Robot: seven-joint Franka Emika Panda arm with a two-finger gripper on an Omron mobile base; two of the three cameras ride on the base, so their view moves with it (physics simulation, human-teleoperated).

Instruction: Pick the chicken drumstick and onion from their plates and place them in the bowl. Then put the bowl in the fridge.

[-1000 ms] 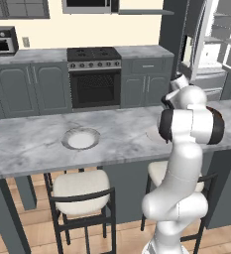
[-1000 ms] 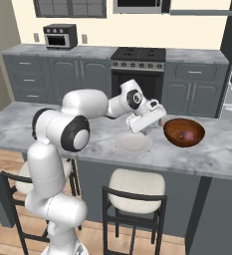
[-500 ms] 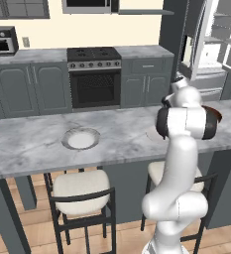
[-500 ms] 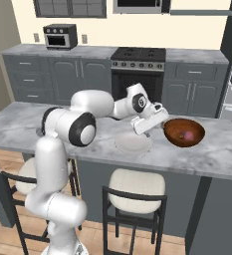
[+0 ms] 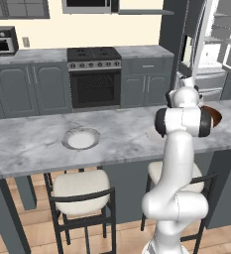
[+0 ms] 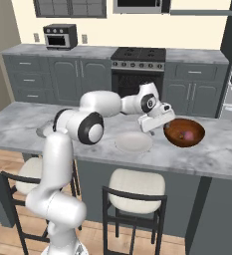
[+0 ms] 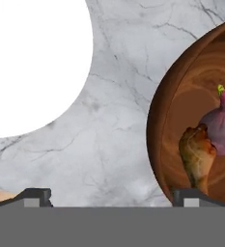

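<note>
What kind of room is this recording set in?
A rendered home kitchen: a marble island counter with stools, a black stove with oven set among grey cabinets, and an open fridge at the right. A bowl holding food sits on the counter.

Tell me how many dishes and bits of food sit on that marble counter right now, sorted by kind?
Plates: 2, a grey-rimmed plate and a pale plate
Bowls: 1, the reddish-brown bowl
Food pieces: 2, the chicken drumstick and the onion, both inside the bowl
Total: 5

Bare marble (image 7: 119, 144) beside bowl (image 7: 157, 120)
</note>
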